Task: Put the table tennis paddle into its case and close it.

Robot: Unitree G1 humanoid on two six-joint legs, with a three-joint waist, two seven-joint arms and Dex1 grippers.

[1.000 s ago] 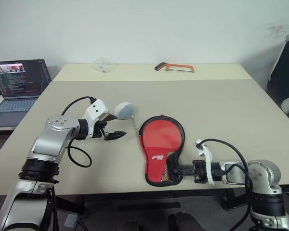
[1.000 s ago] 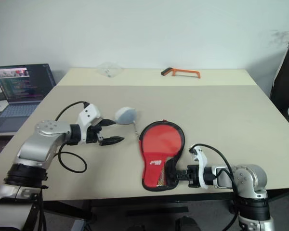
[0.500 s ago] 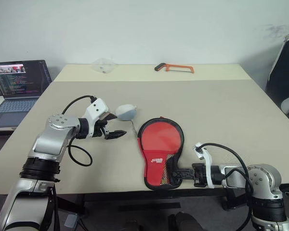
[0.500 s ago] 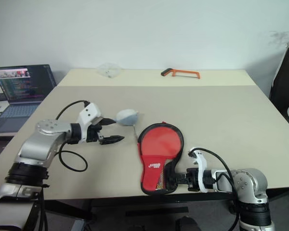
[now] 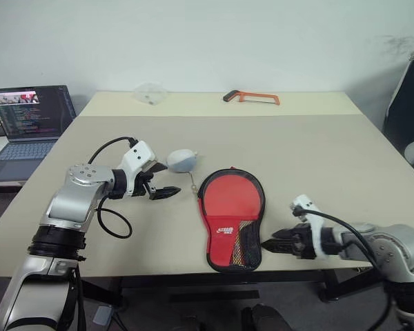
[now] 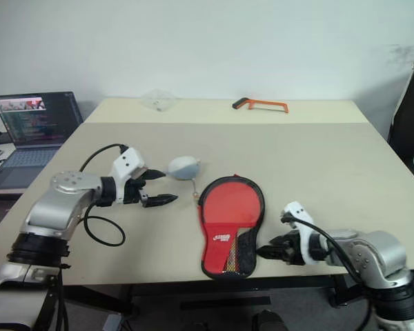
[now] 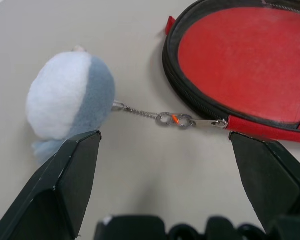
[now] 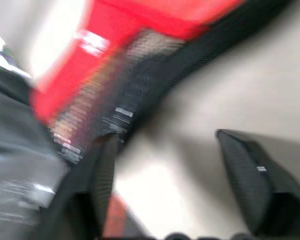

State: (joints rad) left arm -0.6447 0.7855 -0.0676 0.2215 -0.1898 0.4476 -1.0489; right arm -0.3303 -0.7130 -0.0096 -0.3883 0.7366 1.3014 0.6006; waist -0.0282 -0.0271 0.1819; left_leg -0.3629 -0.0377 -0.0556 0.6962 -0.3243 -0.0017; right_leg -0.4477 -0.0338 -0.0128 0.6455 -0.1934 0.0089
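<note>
The case (image 5: pixel 229 201) lies flat near the table's front edge, red side with white logo up, its black zipper edge running around it. A striped handle shows through the mesh pocket (image 5: pixel 245 243) at its narrow end; the rest of the table tennis paddle is hidden. My right gripper (image 5: pixel 269 243) stands open just right of that narrow end, apart from it, nothing between its fingers (image 8: pixel 245 180). My left gripper (image 5: pixel 167 181) is open to the left of the case, its fingers either side of the zipper pull's chain (image 7: pixel 175 120).
A small grey-white plush ball (image 5: pixel 181 160) hangs on the chain beside the case. An orange hacksaw (image 5: pixel 252 96) and a clear plastic piece (image 5: pixel 149 92) lie at the table's far side. A laptop (image 5: pixel 27 117) stands off to the left, and a chair (image 5: pixel 407 103) to the right.
My right gripper has opened, let go of the case's narrow end and drawn away to the right. The case has shifted slightly. My left arm has kept still.
</note>
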